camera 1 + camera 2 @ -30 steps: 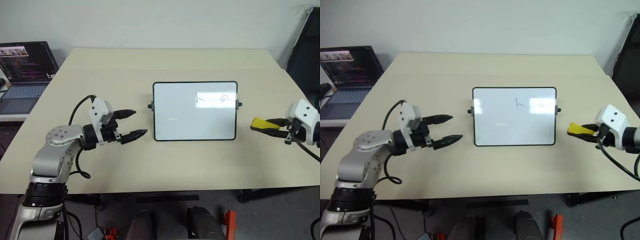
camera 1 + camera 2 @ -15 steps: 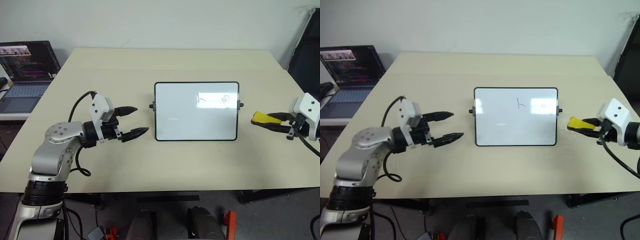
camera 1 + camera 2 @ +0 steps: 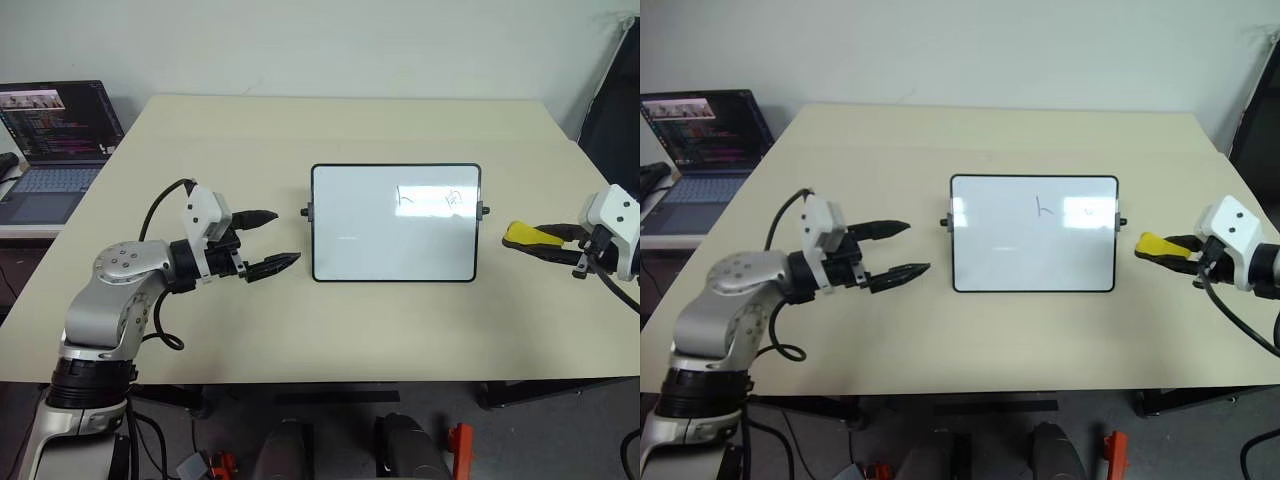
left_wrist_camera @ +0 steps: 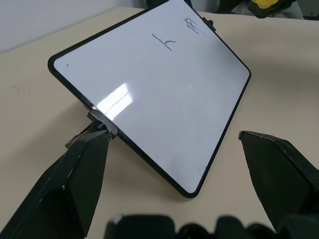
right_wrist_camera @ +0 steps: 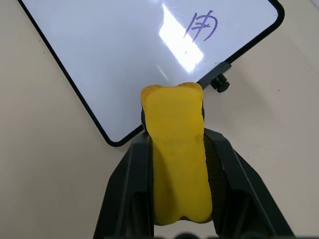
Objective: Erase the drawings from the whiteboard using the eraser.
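The right hand (image 3: 548,241) is clamping the eraser (image 3: 522,235) just right of the whiteboard (image 3: 395,222), left hand (image 3: 268,240) standing apart left of it, nothing shifting lately, drawings (image 3: 430,199) remaining unerased.

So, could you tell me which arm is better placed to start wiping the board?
The right: its gripper already clamps the eraser beside the board's marked end; the left gripper is open.

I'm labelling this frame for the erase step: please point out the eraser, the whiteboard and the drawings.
eraser (image 5: 177,149): right wrist view, middle of the yellow block.
whiteboard (image 3: 380,240): left eye view, bare white surface.
drawings (image 5: 203,26): right wrist view, on the round scribble near the board's corner.
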Motion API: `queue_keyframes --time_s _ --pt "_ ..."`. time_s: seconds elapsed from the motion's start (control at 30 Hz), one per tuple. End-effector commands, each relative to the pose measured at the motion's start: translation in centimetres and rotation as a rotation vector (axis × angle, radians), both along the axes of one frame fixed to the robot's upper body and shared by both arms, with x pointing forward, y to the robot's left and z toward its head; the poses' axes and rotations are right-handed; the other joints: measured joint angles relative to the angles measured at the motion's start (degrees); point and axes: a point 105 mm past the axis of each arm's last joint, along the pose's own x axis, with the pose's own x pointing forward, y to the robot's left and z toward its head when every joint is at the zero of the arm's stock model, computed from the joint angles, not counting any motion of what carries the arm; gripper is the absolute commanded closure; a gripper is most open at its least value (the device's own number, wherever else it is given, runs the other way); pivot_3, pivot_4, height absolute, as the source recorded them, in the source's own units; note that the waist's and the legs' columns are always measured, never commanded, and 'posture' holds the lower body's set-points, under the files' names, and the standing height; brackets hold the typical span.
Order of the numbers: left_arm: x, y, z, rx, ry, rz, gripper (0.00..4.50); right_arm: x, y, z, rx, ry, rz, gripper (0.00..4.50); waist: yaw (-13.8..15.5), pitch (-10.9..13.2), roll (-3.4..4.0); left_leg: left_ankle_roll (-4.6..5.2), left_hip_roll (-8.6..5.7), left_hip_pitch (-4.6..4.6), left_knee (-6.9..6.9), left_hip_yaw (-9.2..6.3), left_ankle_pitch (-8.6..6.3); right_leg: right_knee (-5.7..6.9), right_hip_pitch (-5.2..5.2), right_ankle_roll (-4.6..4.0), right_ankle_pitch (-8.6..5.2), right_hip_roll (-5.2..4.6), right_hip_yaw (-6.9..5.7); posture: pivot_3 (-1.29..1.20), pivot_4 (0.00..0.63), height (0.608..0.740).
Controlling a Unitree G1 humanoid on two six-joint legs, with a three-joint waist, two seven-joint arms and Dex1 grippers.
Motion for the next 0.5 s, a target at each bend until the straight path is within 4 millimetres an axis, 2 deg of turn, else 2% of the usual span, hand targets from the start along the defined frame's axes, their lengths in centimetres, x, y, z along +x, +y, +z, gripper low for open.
queue_keyframes --time_s 0.03,0.1,0.2,0.27,0.37,0.5 --pt "-0.2 -0.6 1.5 0.009 -0.058 -0.032 0.00 -0.1 1.0 2.2 0.030 -0.086 0.032 3.51 0.0 0.0 0.00 0.00 0.00 0.00 0.00 0.00 0.00 0.00 0.00 0.00 0.00 0.00 0.00 0.00 0.150 0.740" --pt "-0.3 -0.6 1.5 0.009 -0.058 -0.032 0.00 0.4 1.8 3.0 0.054 -0.142 0.047 3.51 -0.1 0.0 0.00 0.00 0.00 0.01 0.00 0.00 0.00 0.01 0.00 0.00 0.00 0.00 0.00 0.00 0.150 0.740" --pt "-0.3 -0.5 1.3 0.010 -0.056 -0.030 0.00 2.6 4.9 4.9 0.181 -0.324 0.059 3.51 -0.7 0.0 0.00 -0.01 0.01 0.06 0.03 0.02 0.01 0.08 0.01 0.00 0.01 0.01 0.04 0.00 0.150 0.740" --pt "-0.2 -0.6 1.2 0.012 -0.055 -0.029 0.00 4.1 7.0 5.3 0.238 -0.412 0.053 3.51 -1.0 0.0 0.00 -0.02 0.01 0.15 0.02 0.03 0.01 0.16 0.05 -0.01 0.01 0.03 0.07 0.00 0.150 0.740" --pt "-0.1 -0.9 1.3 0.016 -0.063 -0.031 0.00 6.7 8.9 5.1 0.312 -0.485 -0.024 3.51 -1.0 0.0 -0.01 -0.03 0.01 0.19 0.01 0.00 0.02 0.21 0.07 -0.01 0.01 0.05 0.06 0.00 0.150 0.740" --pt "-0.1 -1.2 1.6 0.014 -0.072 -0.038 0.00 8.9 10.6 3.6 0.334 -0.497 -0.090 3.51 -0.4 0.0 -0.01 -0.03 -0.02 0.15 0.02 0.01 0.02 0.21 0.06 -0.02 0.02 -0.01 0.03 0.00 0.150 0.740"
